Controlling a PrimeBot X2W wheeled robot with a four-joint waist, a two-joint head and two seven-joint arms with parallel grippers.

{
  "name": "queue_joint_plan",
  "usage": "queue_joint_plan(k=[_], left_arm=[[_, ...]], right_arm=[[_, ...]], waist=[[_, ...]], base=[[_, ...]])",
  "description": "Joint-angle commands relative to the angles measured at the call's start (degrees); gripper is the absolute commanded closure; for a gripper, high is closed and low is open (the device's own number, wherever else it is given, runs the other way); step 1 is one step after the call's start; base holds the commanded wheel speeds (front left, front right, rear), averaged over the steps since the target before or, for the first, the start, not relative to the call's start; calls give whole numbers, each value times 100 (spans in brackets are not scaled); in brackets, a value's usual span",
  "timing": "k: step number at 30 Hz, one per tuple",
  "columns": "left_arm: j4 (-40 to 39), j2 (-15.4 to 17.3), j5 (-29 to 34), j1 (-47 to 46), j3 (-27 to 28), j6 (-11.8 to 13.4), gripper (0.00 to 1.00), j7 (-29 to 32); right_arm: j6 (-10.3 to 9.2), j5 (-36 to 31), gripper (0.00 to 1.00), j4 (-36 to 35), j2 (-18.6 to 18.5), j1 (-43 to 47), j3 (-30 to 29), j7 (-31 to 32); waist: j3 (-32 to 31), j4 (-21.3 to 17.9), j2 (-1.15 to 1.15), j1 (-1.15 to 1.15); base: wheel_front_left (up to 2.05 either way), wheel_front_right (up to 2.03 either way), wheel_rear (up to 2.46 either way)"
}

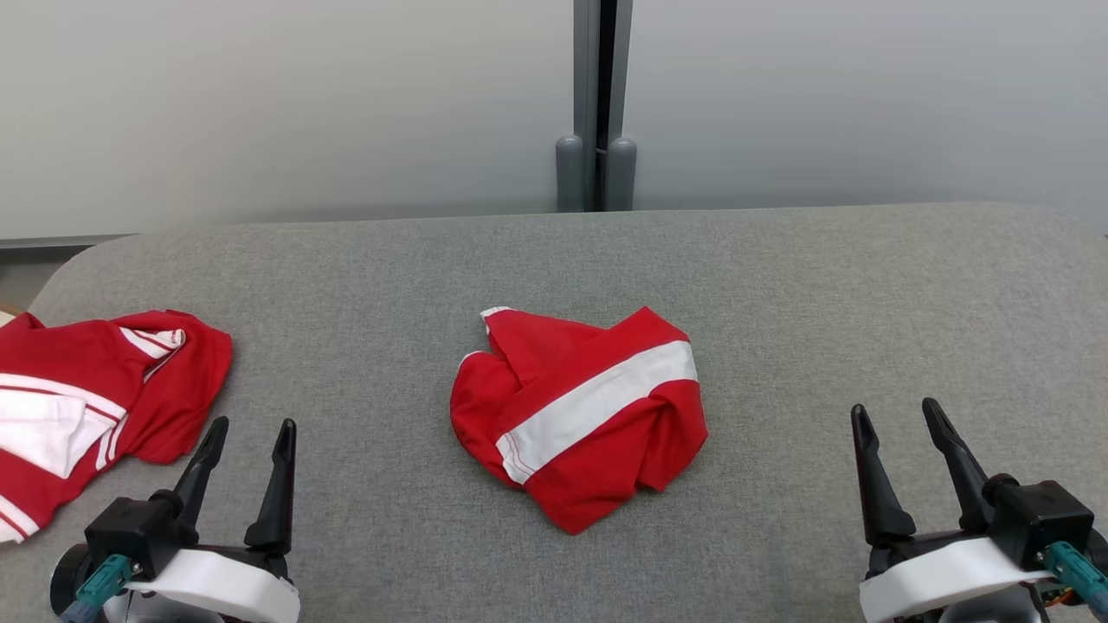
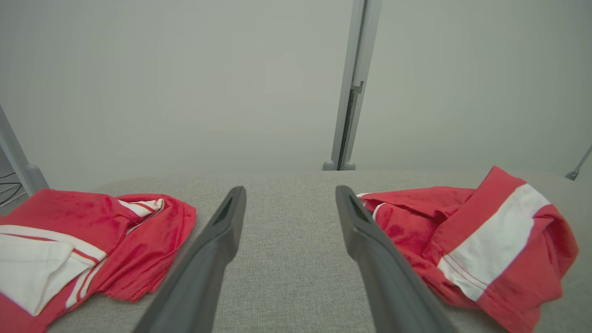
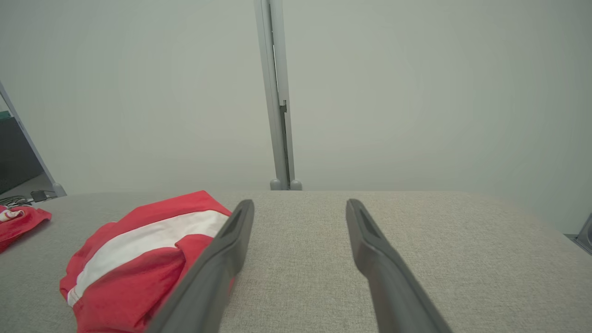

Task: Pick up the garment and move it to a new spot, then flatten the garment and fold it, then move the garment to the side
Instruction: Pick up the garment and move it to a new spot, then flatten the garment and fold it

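Note:
A crumpled red garment (image 1: 578, 414) with a broad white stripe lies bunched in the middle of the grey table (image 1: 779, 285). It appears at the right of the left wrist view (image 2: 481, 240) and at the lower left of the right wrist view (image 3: 134, 259). My left gripper (image 1: 249, 425) rests open near the front left edge, well left of the garment, nothing between its fingers (image 2: 217, 240). Over at the front right, my right gripper (image 1: 896, 409) is open and empty too, its fingers (image 3: 370, 240) pointing at bare cloth.
A second red-and-white garment (image 1: 78, 407) lies spread at the table's left edge, just beyond my left gripper, also seen as the red cloth (image 2: 88, 240). A grey post (image 1: 597, 104) stands behind the table against a pale wall.

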Motion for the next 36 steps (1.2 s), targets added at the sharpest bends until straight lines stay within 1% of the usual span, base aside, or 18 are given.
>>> queue_joint_plan(k=[1, 12, 18, 19, 22, 29, 32, 36], left_arm=[[16, 13, 25, -17, 21, -29, 0, -9], [61, -60, 78, -128, 61, -73, 0, -9], [16, -135, 122, -316, 13, -113, 0, -9], [-17, -161, 142, -414, -15, -129, 0, -9], [-89, -187, 150, -635, -46, -176, 0, -8], [-241, -372, 142, -898, -54, -227, 0, -9], [-279, -437, 122, -958, -20, -256, 0, -9], [-311, -498, 135, -1007, -14, -271, 0, -9]], right_arm=[[0, -13, 0, -30, -16, 51, -11, 10], [0, -68, 0, -63, -17, 21, -48, 51], [0, -187, 0, -126, -16, -77, -51, 128], [0, -236, 0, -145, -16, -145, 12, 175], [0, -292, 0, -129, -10, -336, 265, 330], [0, -427, 0, 285, -16, -847, 1049, 712], [-1, -506, 0, 599, -20, -1037, 1371, 923], [-1, -792, 0, 931, -20, -1220, 1573, 1269]], waist=[[6, -2, 0, 0], [47, 50, 0, 0], [187, 284, 0, 0], [292, 428, 0, 0], [540, 676, 0, 0], [938, 1224, 0, 0], [1055, 1385, 0, 0], [1174, 1516, 0, 0]], base=[[0, 0, 0], [0, 0, 0], [0, 0, 0], [0, 0, 0], [0, 0, 0], [0, 0, 0], [0, 0, 0], [0, 0, 0]])
